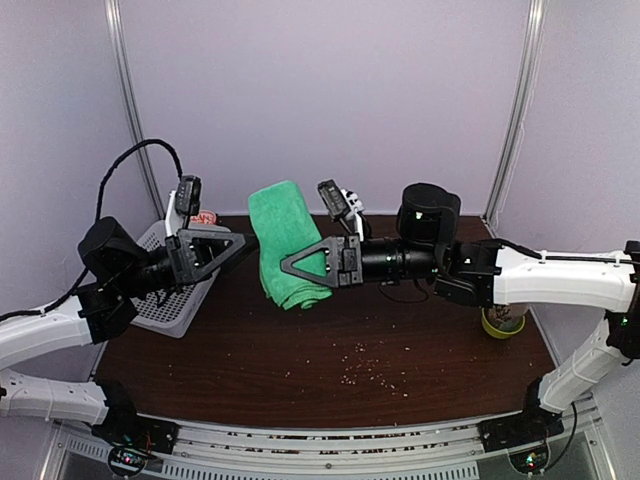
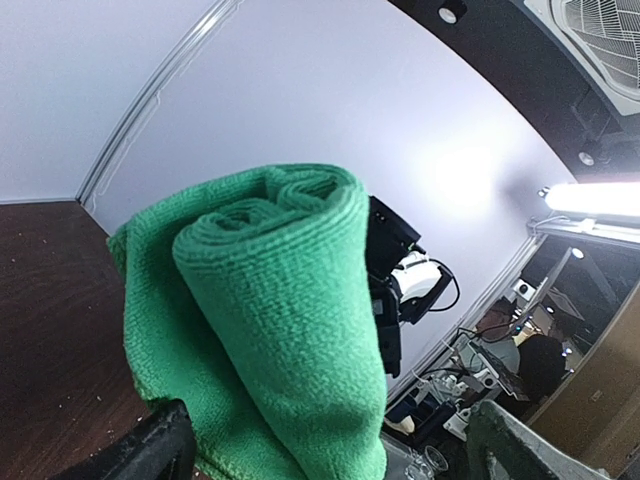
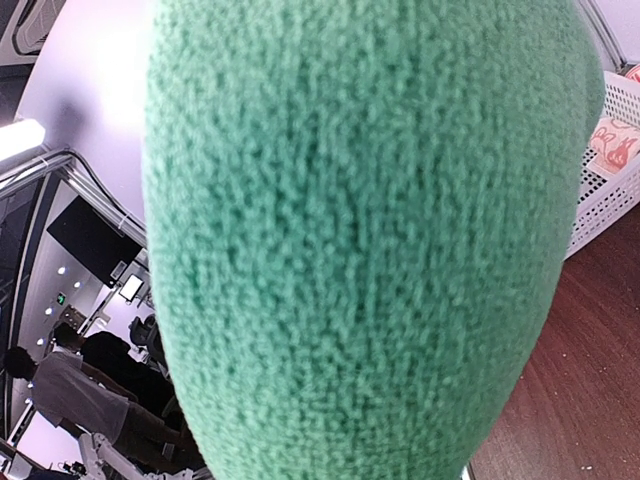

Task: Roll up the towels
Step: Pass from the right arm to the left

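basket (image 1: 168, 306) holds pinkish towel (image 1: 205, 218); right tool (image 1: 290, 266) grips rolled green towel (image 1: 283, 235), left tool (image 1: 243, 245) open.

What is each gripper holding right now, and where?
The right gripper is shut on the rolled green towel, around its lower half. The left gripper is open, holding nothing.

Rolled towel (image 1: 285, 240): clamped in the right tool (image 1: 290, 265), above the rear of the counter (image 1: 300, 350).
Left tool (image 1: 245, 243): just left of the rolled towel.
Basket (image 1: 165, 305): on the counter, further left, with the small towel (image 1: 204, 217) inside.
Small container (image 1: 503, 322): well right of the rolled towel.
Crumbs (image 1: 370, 365): in front of it.
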Robot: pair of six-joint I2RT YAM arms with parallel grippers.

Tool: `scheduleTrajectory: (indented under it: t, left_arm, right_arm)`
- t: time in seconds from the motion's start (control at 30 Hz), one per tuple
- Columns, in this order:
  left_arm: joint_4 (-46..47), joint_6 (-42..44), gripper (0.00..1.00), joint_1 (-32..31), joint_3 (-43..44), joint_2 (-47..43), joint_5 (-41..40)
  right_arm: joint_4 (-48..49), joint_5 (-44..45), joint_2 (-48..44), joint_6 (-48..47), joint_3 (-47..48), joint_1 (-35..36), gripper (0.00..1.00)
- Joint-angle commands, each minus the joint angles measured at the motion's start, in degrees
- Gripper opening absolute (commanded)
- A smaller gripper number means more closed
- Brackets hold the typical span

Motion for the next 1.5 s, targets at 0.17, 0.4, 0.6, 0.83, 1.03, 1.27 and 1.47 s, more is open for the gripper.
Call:
scheduleTrajectory:
  t: [0.17, 0.4, 0.6, 0.83, 1.03, 1.27, 1.47]
  left_arm:
    - [-2.72, 1.66, 0.98, -0.09, 2.26, 0.53, -0.12]
    - [-5.73, 2.98, 0.98, -0.09, 3.63, -3.05, 0.09]
    - [-2.65, 1.74, 0.98, -0.22, 5.75, -2.64, 2.66]
    - [-1.11, 0.25, 0.98, -0.18, 7.18, -1.29, 4.6]
    - [-1.42, 0.42, 0.89, -0.22, 7.94, -1.39, 5.49]
    - [-6.35, 2.19, 0.75, -0.19, 8.12, -1.34, 4.62]
    - [-8.79, 2.92, 0.41, -0.18, 9.32, 1.96, 5.95]
  right_arm:
    - [4.11, -0.3, -0.42, -0.13, 3.99, 0.23, 0.0]
    - [5.34, -3.49, 0.77, 0.8, 7.74, 1.17, 0.0]
    - [4.53, -6.0, 4.12, 1.12, 10.99, 3.22, 0.0]
    - [1.68, -6.88, 6.36, 0.12, 12.85, 4.22, 0.0]
    - [-4.71, -4.29, 6.24, -4.07, 12.74, 4.17, 0.0]
    - [-8.01, -0.79, 5.8, -5.97, 12.37, 3.3, 0.0]
    - [-13.15, 1.65, 6.15, -8.3, 14.58, 3.25, 0.0]
